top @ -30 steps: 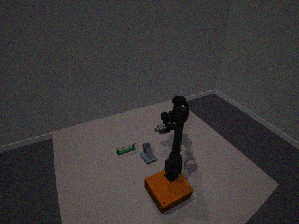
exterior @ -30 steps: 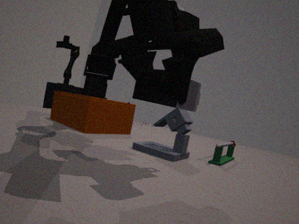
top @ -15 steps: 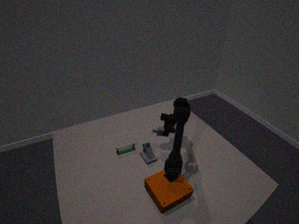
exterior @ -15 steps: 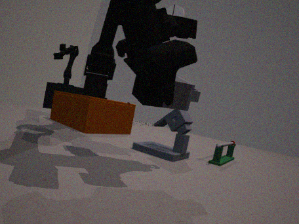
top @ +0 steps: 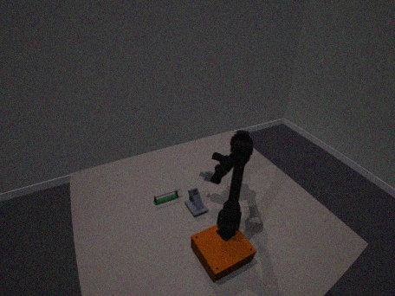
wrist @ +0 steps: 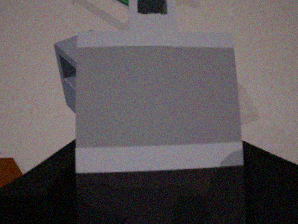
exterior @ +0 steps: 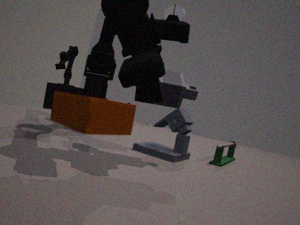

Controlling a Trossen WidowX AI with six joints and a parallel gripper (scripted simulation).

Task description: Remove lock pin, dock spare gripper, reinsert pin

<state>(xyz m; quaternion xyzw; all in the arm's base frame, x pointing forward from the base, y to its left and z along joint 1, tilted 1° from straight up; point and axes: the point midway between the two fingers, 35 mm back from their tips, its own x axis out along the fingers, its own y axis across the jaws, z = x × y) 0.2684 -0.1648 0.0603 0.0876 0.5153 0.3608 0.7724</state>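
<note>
My gripper (exterior: pixel 158 93) (wrist: pixel 151 139) is shut on the spare gripper, a grey block (exterior: pixel 172 87) (wrist: pixel 157 95) held in the air. Its narrow spigot (wrist: pixel 133 15) with a dark square hole points away from my fingers. The blue-grey mount (top: pixel 197 211) (exterior: pixel 158 151) stands on the table; its tilted socket (exterior: pixel 177 121) (wrist: pixel 70 92) is below the block, partly hidden behind it in the wrist view. The lock pin (top: pixel 166 194) (exterior: pixel 226 145), grey with a red head, lies across the two posts of the green rack (top: pixel 166 199) (exterior: pixel 222 161). The spare gripper is apart from the socket.
The orange base (top: pixel 223 251) (exterior: pixel 92 113) of the arm stands close to the mount. The green rack is on the mount's other side. The exterior view shows a small dark arm (exterior: pixel 68 62) on a dark box behind the base.
</note>
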